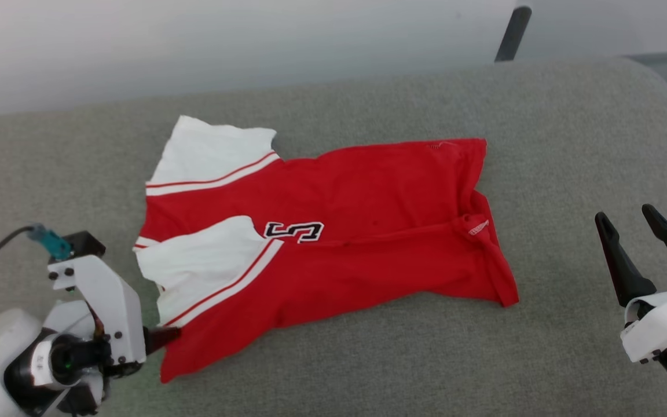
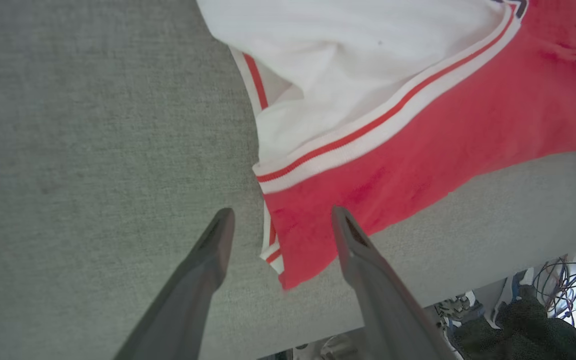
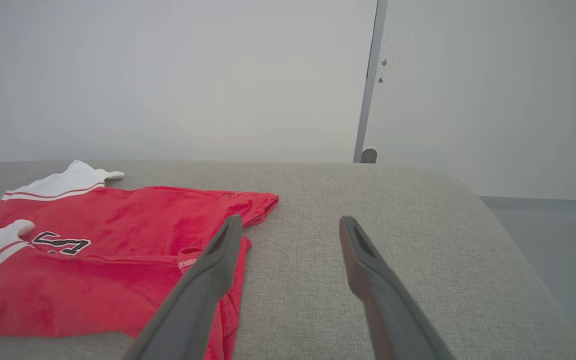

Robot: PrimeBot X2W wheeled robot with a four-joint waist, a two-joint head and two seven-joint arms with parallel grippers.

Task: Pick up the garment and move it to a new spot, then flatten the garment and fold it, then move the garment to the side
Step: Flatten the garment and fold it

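Note:
The garment (image 1: 368, 231) is a red T-shirt with white sleeves and a black-and-white number on it. It lies folded lengthwise on the grey fabric surface (image 1: 542, 116), sleeves to the left. My left gripper (image 1: 165, 336) is at the garment's near left corner. In the left wrist view the left gripper (image 2: 282, 217) is open, and the red corner of the garment (image 2: 418, 150) lies between its fingers, which are apart from the cloth. My right gripper (image 1: 649, 231) stands open to the right of the garment, off the cloth. In the right wrist view the right gripper (image 3: 290, 225) has the garment (image 3: 93, 250) to its left.
The grey surface (image 3: 418, 225) has rounded edges and bare room to the right of and in front of the garment. A dark pole (image 1: 512, 33) rises behind its back edge against a pale wall. Cables and clutter (image 2: 543, 300) show beyond the near edge.

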